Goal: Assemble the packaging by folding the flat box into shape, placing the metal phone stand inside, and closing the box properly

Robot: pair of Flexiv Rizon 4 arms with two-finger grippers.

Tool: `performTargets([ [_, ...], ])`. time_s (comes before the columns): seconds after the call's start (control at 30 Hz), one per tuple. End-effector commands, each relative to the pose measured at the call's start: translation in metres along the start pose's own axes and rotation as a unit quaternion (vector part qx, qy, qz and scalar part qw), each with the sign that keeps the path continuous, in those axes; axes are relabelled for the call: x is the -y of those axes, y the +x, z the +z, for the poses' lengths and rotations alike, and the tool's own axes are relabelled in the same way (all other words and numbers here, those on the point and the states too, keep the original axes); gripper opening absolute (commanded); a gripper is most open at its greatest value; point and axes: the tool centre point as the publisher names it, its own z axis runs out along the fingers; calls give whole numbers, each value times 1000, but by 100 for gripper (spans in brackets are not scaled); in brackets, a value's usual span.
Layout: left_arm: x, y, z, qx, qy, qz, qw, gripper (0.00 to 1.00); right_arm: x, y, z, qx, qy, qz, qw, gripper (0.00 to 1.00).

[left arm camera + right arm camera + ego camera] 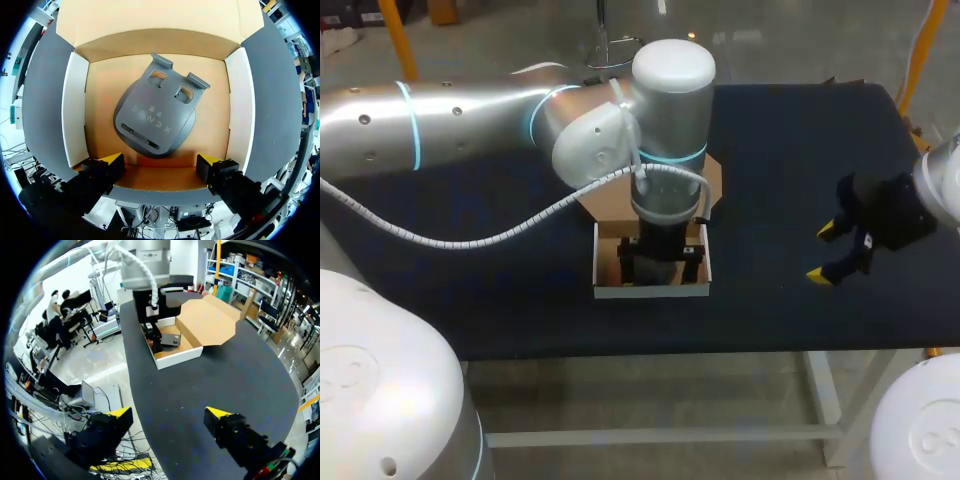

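Note:
The white box (652,291) with a brown inside stands open at the table's middle, its lid flap (715,180) lying flat behind it. In the left wrist view the grey metal phone stand (155,117) lies flat on the floor of the box (74,110). My left gripper (161,162) is open inside the near end of the box, its fingers apart and down at the near wall. My left arm's wrist hides the stand in the head view. My right gripper (825,253) is open and empty over bare table, right of the box (180,357).
The dark table top (800,150) reaches to the front edge just below the box. My left arm stretches in across the left half. From the right wrist view, my left gripper (152,335) stands in the box beside the stand (170,339).

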Motion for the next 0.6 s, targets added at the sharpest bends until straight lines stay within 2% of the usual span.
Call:
performTargets([
  [0.03,-9,0,0,2,4,-4,1000,100,1,0,-2,-1,-3,-1,1000,100],
  [0.6,-28,-1,-1,3,1,-13,1000,100,1,0,-2,-1,-3,-1,1000,100],
])
